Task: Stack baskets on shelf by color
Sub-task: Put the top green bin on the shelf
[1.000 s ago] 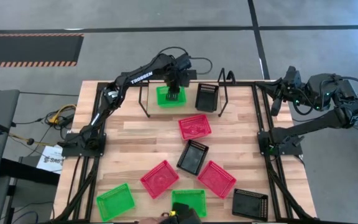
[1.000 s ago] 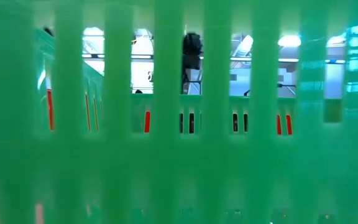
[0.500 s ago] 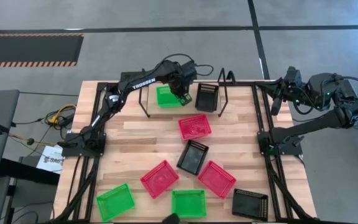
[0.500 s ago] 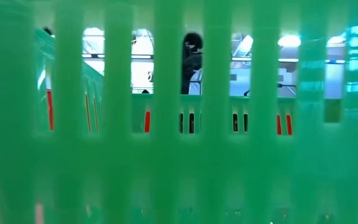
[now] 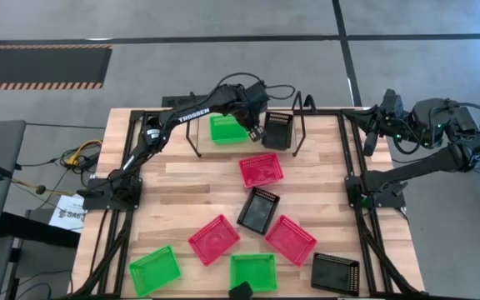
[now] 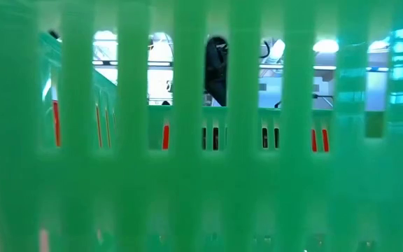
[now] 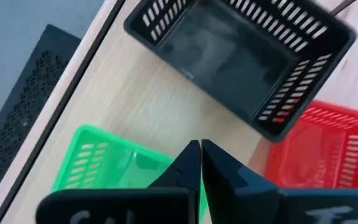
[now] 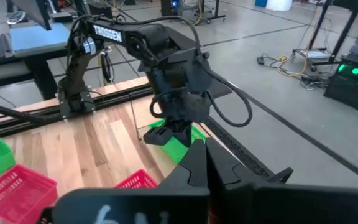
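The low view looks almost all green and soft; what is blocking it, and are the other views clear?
Low view: a green basket stands right against the lens, out of focus, and the room shows only through its slots. High view: evenly lit and unobstructed. Left wrist view: the green basket on the shelf is slightly blurred, while the black basket is sharper.

left hand [image 7: 201, 163] closed, empty | over green basket [image 7: 107, 165] | black basket [image 7: 241, 59] beyond

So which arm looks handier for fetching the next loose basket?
Probably the left. Its claw is shut and empty over the narrow light wood shelf, close to a loose red-pink plastic mesh basket. The right claw waits folded past the table's edge.
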Available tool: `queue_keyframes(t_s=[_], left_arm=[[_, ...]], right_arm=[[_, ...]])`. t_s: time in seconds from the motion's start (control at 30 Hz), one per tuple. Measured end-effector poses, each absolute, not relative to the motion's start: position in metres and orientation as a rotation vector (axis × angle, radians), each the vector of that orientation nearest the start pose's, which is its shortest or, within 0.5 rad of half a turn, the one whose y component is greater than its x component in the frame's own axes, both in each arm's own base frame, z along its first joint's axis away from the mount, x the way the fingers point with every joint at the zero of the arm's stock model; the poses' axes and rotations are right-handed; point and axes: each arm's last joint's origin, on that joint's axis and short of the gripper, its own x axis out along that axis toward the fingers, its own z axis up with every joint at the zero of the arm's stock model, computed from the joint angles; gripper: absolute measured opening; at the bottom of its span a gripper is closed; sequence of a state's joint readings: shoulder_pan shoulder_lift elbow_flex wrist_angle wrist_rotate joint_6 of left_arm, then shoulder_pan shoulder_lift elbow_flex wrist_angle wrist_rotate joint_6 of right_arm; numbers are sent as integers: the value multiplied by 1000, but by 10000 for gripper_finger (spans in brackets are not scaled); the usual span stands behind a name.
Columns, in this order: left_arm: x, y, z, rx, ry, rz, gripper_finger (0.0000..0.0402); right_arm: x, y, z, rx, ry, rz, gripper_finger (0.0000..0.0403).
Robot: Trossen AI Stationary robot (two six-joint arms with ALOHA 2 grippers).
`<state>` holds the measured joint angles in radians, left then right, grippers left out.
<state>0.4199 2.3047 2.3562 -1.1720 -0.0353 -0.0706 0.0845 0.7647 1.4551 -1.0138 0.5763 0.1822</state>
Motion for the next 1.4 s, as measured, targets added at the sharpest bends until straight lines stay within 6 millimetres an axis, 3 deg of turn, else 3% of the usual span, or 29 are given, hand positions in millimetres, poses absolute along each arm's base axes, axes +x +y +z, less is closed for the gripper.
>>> queue_keyframes(t_s=[0.13,0.33,0.5,0.67,0.87,1.03,1.3,1.4], left_arm=[[432,204,284,-191,1149,405,28],[426,216,284,-26,1192,366,101],[424,218,283,160,1202,115,133],[428,210,283,361,1169,-122,124],[433,201,283,662,1221,-209,103],[433,196,274,791,1289,-294,90],[436,191,266,893,1309,-360,78],[440,191,268,816,1332,-199,77]], right_arm=[[68,-10,459,64,273,-504,1],[69,-9,458,66,280,-483,1],[69,-9,458,65,280,-482,1],[69,-9,458,67,281,-472,1],[69,-9,458,70,282,-462,1],[69,-9,458,70,281,-462,1],[69,-9,458,70,282,-457,1],[69,-9,458,70,282,-457,1]])
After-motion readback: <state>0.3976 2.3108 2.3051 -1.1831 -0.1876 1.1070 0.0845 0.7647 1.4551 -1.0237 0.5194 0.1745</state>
